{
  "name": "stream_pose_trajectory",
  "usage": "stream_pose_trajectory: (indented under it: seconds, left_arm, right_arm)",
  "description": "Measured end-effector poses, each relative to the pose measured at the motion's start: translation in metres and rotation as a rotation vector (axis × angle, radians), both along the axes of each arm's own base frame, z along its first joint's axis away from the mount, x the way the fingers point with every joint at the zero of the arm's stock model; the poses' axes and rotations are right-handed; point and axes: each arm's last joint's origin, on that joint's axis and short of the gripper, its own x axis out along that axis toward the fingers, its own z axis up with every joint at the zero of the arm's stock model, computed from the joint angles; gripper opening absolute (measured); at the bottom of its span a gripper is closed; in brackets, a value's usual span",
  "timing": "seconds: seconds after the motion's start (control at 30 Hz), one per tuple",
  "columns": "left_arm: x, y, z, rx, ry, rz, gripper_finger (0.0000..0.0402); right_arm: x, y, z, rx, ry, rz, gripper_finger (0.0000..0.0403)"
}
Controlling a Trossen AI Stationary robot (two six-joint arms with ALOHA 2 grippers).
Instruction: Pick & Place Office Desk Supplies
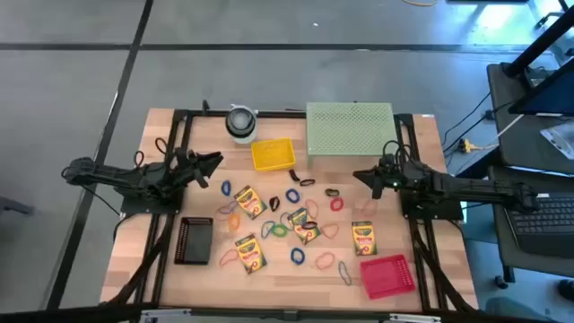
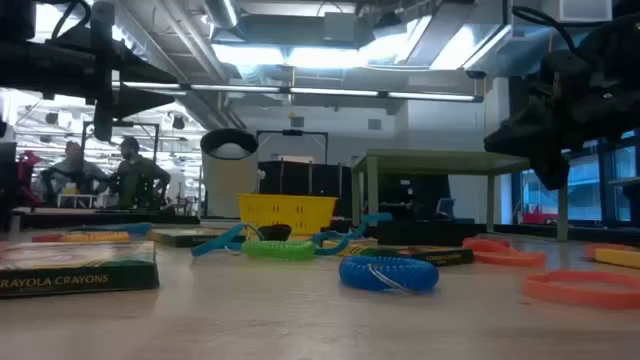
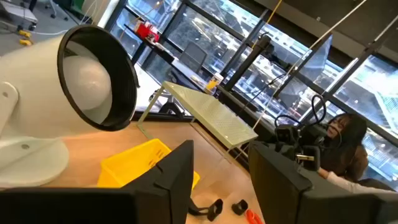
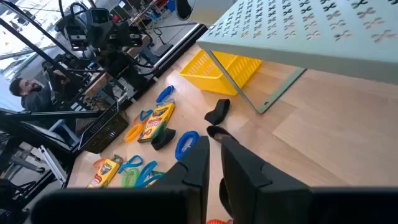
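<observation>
High view: supplies lie scattered mid tabletop (image 1: 134, 260), no sorting done yet by the look of it. Left gripper (image 1: 213, 161) hangs at 9 o'clock of the pile, right gripper (image 1: 361, 176) at 3 o'clock, both empty, prob. poised to pick. Yellow basket (image 1: 273, 153) at 12 o'clock, red basket (image 1: 387, 274) at 5 o'clock, black tray (image 1: 194, 240) at 8 o'clock, likely drop spots.

Low view: flat cardboard crayon box (image 2: 78, 268) lies face-side on; coiled blue band (image 2: 388, 273) and thin orange loop (image 2: 582, 288) look rubbery.

Left wrist view: jaws well apart, nothing between. Perforated green stand (image 3: 211, 115) beyond, matte.

Right wrist view: jaws nearly shut, holding nothing; small black fabric bands on bare wood just ahead.
</observation>
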Motion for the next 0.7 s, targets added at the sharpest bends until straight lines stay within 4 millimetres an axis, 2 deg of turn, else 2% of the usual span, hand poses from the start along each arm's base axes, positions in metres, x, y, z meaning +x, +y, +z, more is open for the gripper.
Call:
stream_pose_trajectory:
  seconds: [0.7]
  left_arm:
    - [0.0006,-0.0009,0.0001,0.025,0.013,-0.036,0.0148]
  right_arm:
    - [0.0001,0.0005,0.0,0.019,-0.004,0.012,0.0045]
